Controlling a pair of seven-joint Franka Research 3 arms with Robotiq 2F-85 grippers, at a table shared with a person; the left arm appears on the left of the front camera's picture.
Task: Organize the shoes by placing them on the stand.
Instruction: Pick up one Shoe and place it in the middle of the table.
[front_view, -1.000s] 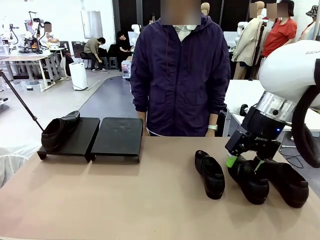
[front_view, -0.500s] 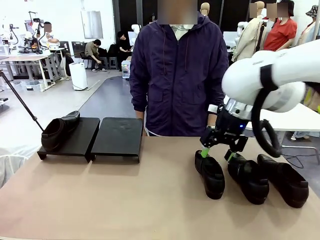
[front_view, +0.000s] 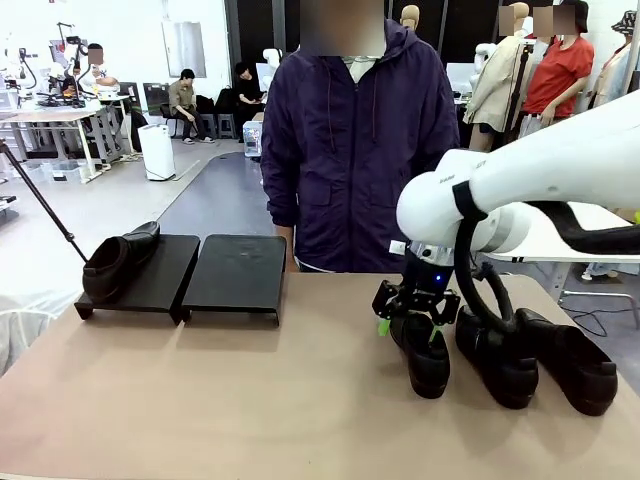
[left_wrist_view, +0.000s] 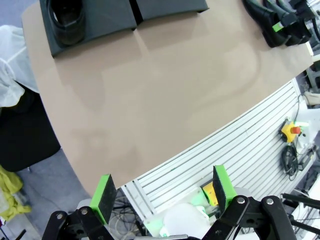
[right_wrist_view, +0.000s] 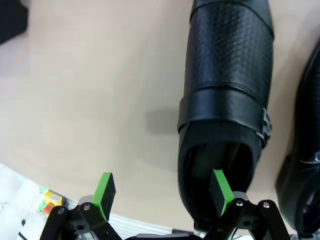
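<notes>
The right tool (front_view: 408, 333) gapes wide over a black dress shoe's (front_view: 428, 362) heel. The left tool (left_wrist_view: 162, 192) is spread wide too.

The left gripper (left_wrist_view: 164, 189) gapes at bottom centre above the tan table (left_wrist_view: 165, 85) edge, while at upper left one black shoe (left_wrist_view: 67, 15) sits on the stand (left_wrist_view: 115, 15).

White arm (front_view: 545, 165) — black cable (front_view: 465, 270), green-padded fingers (right_wrist_view: 105, 193).

I can make out no readable text, label, brand or number in any of my feeds.
</notes>
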